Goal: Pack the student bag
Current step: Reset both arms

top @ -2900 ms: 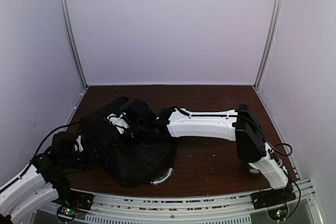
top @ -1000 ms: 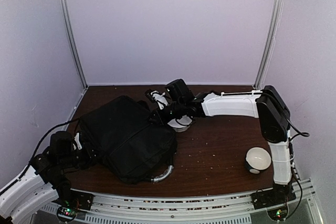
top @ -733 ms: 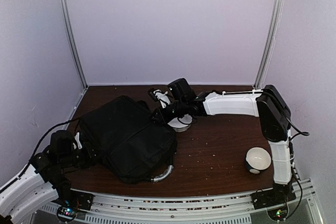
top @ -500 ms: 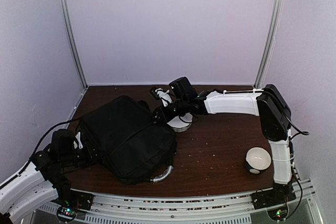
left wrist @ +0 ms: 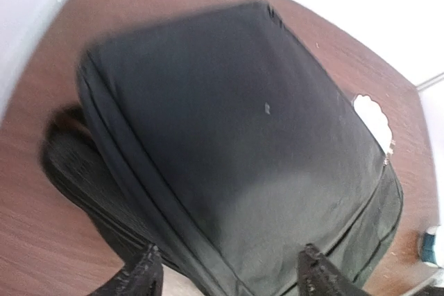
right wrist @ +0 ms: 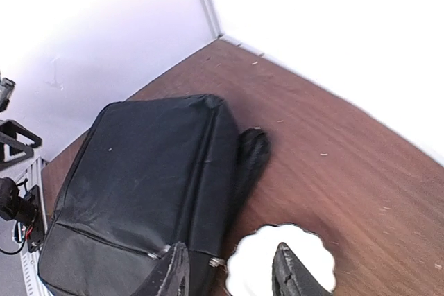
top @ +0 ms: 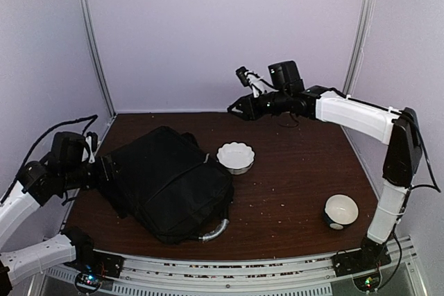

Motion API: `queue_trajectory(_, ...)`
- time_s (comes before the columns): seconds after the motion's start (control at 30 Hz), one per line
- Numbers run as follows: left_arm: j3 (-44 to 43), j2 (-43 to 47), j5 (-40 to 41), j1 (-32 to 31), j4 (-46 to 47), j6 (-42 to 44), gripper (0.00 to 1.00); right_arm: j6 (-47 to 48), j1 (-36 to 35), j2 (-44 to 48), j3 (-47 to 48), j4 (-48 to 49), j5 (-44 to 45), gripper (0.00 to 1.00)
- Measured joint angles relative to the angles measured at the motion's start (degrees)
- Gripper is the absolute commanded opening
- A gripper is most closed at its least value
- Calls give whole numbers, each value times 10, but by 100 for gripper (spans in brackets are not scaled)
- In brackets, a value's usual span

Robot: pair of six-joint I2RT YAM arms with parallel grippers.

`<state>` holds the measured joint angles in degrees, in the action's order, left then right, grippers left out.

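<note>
The student bag (top: 166, 184), a large black backpack, lies flat on the brown table (top: 291, 185), left of middle, its silvery handle (top: 215, 232) at the near edge. My left gripper (top: 99, 170) hovers at the bag's left edge; in the left wrist view the bag (left wrist: 236, 136) fills the frame and the left gripper (left wrist: 229, 279) is open, holding nothing. My right gripper (top: 237, 109) is raised high near the back wall. It looks down on the bag (right wrist: 139, 178), and the right gripper (right wrist: 229, 268) is open and empty.
A white scalloped bowl (top: 236, 157) sits against the bag's right side; it shows in the right wrist view as well (right wrist: 281, 268). A round white bowl (top: 341, 209) stands at the near right. White walls enclose the table on three sides.
The right gripper let go at the bag's top edge, opened and rose up toward the back wall. The left gripper opened and lifted off the bag's left edge.
</note>
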<state>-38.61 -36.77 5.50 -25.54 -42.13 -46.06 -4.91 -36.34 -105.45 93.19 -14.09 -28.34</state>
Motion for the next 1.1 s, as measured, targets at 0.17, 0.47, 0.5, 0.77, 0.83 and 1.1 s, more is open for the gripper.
queue_trajectory(0.17,-106,-58,83,0,-27,100,86,32,64,90,-61,-24,9,47)
queue_trajectory(0.47,-125,-106,133,1,110,317,87,91,151,272,-227,-43,41,76)
queue_trajectory(0.5,-121,-106,134,1,128,335,88,98,160,290,-238,-47,44,86)
queue_trajectory(0.77,-82,-117,133,6,263,419,93,82,225,424,-355,-21,102,100)
queue_trajectory(0.83,-70,-122,129,14,276,420,94,61,229,445,-385,2,157,100)
queue_trajectory(1.1,-66,-134,130,24,276,418,96,54,236,413,-396,55,299,100)
